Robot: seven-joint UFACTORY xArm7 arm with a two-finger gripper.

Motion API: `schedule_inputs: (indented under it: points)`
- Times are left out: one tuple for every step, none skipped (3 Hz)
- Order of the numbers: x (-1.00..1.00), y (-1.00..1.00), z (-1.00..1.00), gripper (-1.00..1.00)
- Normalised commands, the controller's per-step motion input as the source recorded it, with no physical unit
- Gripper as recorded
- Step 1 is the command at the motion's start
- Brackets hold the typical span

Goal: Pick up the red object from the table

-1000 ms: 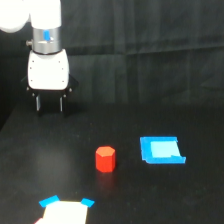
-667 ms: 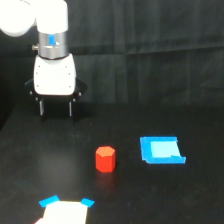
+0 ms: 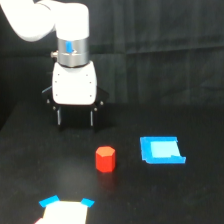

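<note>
Moving toward the exterior view's right and nearer the red object (image 3: 105, 159) since a second ago, the pincer (image 3: 75, 118) is hanging with its two dark fingers (image 3: 59, 117) spread apart, gripping nothing and touching nothing. Its white arm (image 3: 74, 82) is pointing straight down over the black surface (image 3: 165, 200). That red block is standing upright mid-surface, apart from the pincer, with a blue-taped square (image 3: 161, 150) near it.
</note>
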Motion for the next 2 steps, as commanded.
schedule_inputs:
  points:
    - [1.0, -1.0, -0.4, 0.98]
    - [0.86, -1.0, -0.01, 1.0]
